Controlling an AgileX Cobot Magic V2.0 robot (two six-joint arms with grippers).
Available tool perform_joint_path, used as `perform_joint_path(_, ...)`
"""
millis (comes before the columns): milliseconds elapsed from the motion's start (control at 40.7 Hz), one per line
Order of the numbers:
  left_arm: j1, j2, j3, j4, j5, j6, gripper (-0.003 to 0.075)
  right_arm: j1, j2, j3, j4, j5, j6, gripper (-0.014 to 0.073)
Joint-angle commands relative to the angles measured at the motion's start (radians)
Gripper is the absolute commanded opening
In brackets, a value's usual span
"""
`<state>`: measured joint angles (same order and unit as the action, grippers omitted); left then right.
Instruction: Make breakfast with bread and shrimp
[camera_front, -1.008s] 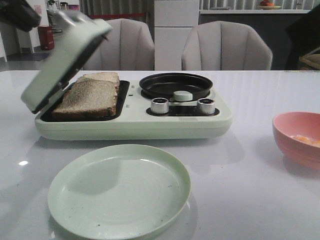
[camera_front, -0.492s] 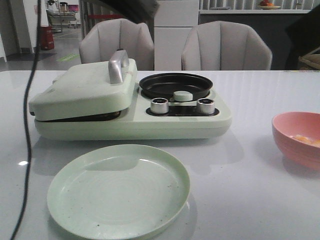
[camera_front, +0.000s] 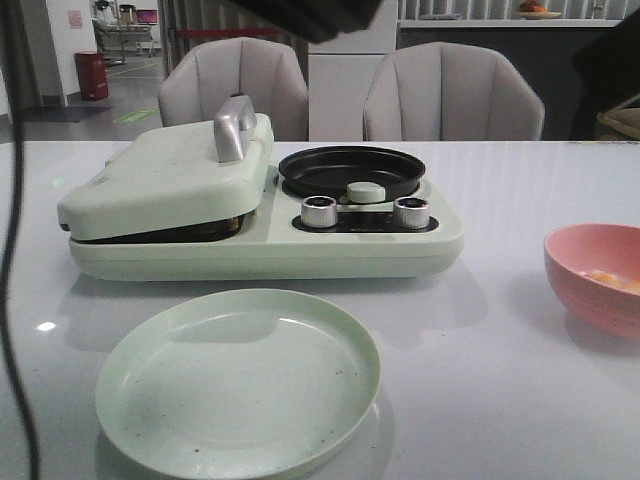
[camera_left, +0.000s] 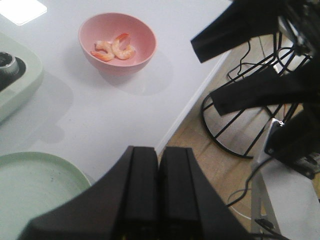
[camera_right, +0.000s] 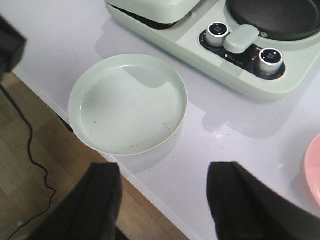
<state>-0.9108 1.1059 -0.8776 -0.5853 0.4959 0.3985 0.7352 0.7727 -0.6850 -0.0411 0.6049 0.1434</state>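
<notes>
The bread is hidden under the shut lid of the pale green breakfast maker. The shrimp, two small curled pink-orange pieces, lie in a pink bowl; in the front view the bowl sits at the right with shrimp showing inside. My left gripper is shut and empty, high above the table's edge near the plate. My right gripper is open and empty, above the table's front edge by the green plate.
The empty green plate lies in front of the maker. A black round pan and two silver knobs are on the maker's right half. A dark arm part hangs at the top. A cable dangles at the left.
The maker's lid, open over the bread a second ago, is now shut. The dark arm above has moved right and the hanging cable has swung left.
</notes>
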Motion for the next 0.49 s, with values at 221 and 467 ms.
perform_joint_path(221, -0.008, -0.291, 0.191, 0.349, -0.042, -0.362, 0.0103, 0.000, -0.007, -0.028, -0.001, -0.079, -0.001, 0.0489)
perform_joint_path(467, -0.008, -0.398, 0.195, 0.649, 0.055, -0.531, 0.0101, 0.000, -0.006, -0.028, -0.001, -0.085, -0.001, 0.0489)
